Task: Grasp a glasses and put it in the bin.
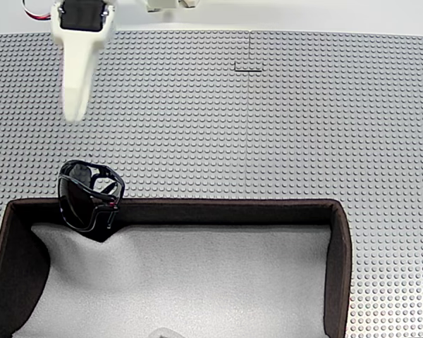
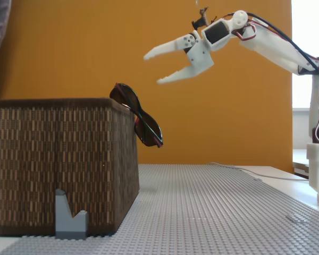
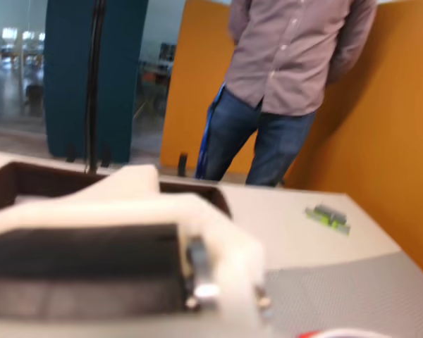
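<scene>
The glasses [image 1: 89, 195] are dark wraparound sunglasses with pink-red accents, and they hang over the far left rim of the bin [image 1: 225, 210]. From the side in a fixed view, the glasses [image 2: 141, 121] straddle the top edge of the woven brown bin [image 2: 64, 159], one lens dangling outside. White foam lines the bin. My white gripper [image 2: 153, 68] hovers open and empty in the air, up and to the right of the glasses and apart from them. Seen from above in a fixed view, the gripper [image 1: 74, 113] is beyond the glasses.
A grey studded baseplate [image 1: 268, 127] covers the table. A small grey brick piece [image 2: 70, 215] stands against the bin's outer wall. In the wrist view a person [image 3: 282, 84] stands behind the table by an orange wall, and a small green-grey item [image 3: 328, 216] lies on the tabletop.
</scene>
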Controlling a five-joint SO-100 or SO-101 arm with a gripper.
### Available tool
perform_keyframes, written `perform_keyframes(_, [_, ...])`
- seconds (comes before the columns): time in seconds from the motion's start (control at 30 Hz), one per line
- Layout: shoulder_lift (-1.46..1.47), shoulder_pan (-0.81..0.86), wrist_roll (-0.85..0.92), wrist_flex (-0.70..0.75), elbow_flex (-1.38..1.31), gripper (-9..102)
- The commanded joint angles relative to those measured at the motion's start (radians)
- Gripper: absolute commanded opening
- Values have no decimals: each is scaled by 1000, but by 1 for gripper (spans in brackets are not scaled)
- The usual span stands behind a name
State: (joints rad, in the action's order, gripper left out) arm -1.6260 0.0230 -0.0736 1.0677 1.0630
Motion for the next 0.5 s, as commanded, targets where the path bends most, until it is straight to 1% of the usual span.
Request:
perform_keyframes(0.0, [-57, 18, -43, 49, 14, 28])
perform_keyframes(0.07, [-52, 21, -60, 75, 14, 25])
perform_keyframes(0.13, [-49, 26, -81, 95, 15, 1])
perform_keyframes(0.17, [-46, 29, -98, 109, 15, 0])
perform_keyframes(0.3, [-37, 38, -137, 124, 15, 0])
perform_keyframes(0.43, [-25, 41, -149, 120, 23, 0])
perform_keyframes(0.47, [-23, 40, -144, 100, 41, 0])
